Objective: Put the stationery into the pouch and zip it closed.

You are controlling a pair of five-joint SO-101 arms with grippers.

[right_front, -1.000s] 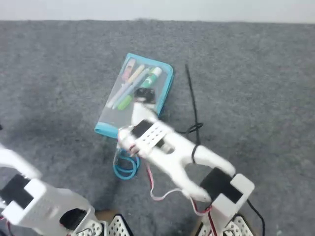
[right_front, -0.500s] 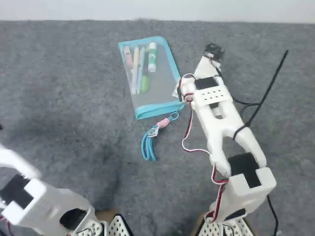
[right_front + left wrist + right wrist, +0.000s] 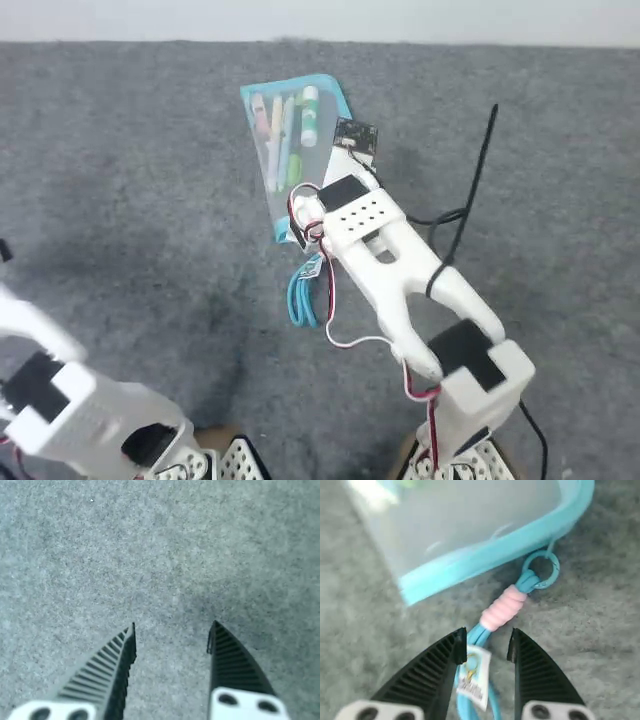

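The right arm (image 3: 385,255) stretches over the near corner of the pouch (image 3: 300,165) and hides part of it in the high view. A black cable (image 3: 478,170) runs along the grey mat (image 3: 130,150) beside that arm. The left arm (image 3: 75,420) sits at the near edge, well apart from the pouch.

The pouch lies flat on the mat with the pens (image 3: 285,135) inside it, side by side at its far end. Whether the zip is closed cannot be told.

The right gripper (image 3: 488,632) is released. Its ridged black jaws stand apart on either side of the strap (image 3: 485,622), just below the pink beads (image 3: 502,607). A teal ring (image 3: 542,570) joins the strap to the pouch corner, and a small white tag (image 3: 472,677) hangs on the cord.

The left gripper (image 3: 173,625) hangs over bare mat, its jaws part open.

The pouch is translucent plastic with a teal border, the strap is a thin teal cord, and the mat is coarse and fuzzy.
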